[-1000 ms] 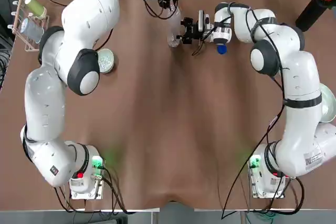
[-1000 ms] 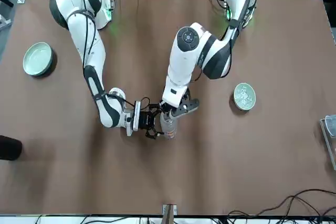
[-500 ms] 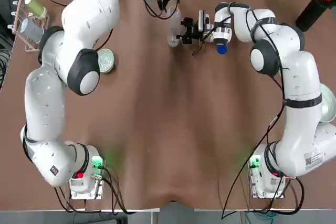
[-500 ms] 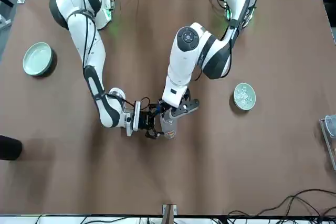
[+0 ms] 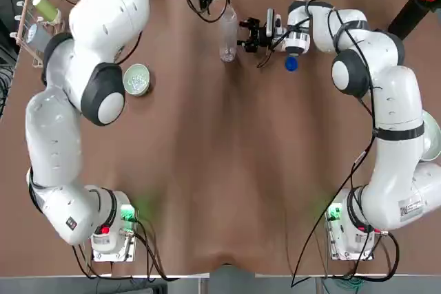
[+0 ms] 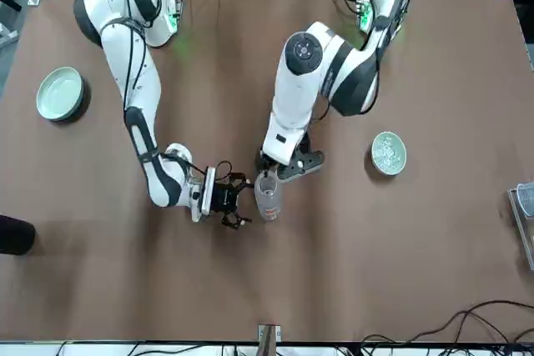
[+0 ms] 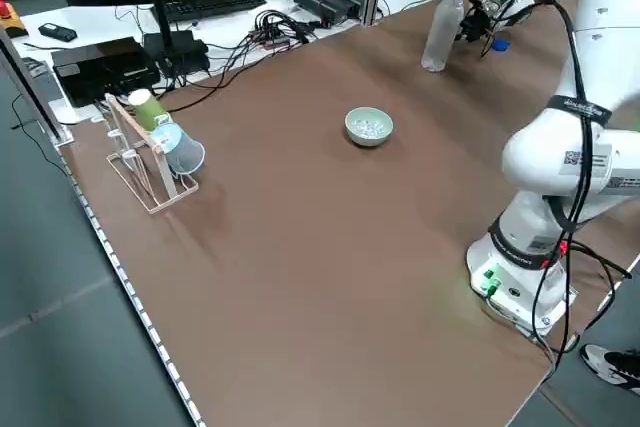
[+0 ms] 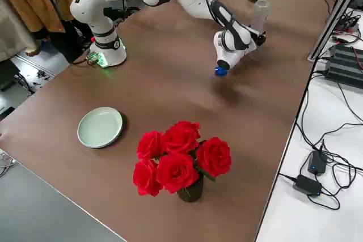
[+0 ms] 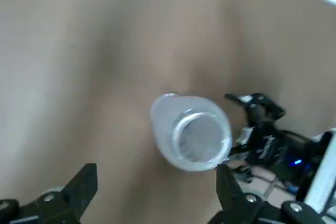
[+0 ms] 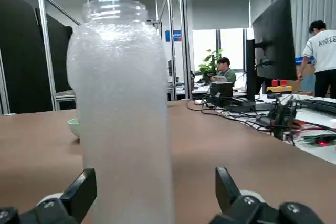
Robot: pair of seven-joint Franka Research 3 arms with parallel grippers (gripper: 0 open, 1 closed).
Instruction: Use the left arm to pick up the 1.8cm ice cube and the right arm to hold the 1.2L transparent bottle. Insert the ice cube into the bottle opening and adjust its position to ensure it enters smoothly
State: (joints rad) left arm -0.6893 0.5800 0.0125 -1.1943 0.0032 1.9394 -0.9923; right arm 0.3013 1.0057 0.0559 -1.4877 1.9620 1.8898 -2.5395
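Two grippers flank the clear bottle (image 5: 228, 34) at the far middle of the table (image 5: 227, 170). On my screens the nearer part of the table lies bare between the two arm bases; the right base carries a small printed sticker (image 5: 411, 207) whose text I cannot read.

Farther out, a pale green bowl (image 5: 137, 78) holding small whitish cubes sits beside the left arm's elbow, well apart from the bottle. A blue cap (image 5: 291, 65) is part of the right arm's wrist. A wooden rack (image 7: 140, 162) with a green cup and a clear cup stands at the left edge, and a second green bowl (image 6: 60, 93) and a vase of red roses (image 8: 181, 160) sit out on the right side.

The bottle stands upright with its mouth open. The right gripper (image 6: 235, 203) lies level beside it, fingers spread wide, apart from the bottle's wall and gripping nothing. The left gripper (image 9: 152, 192) hangs above the mouth, its fingers wide apart and empty; from its wrist camera I look straight down the neck. I cannot make out a cube inside.

Nothing stands between either gripper and the bottle.
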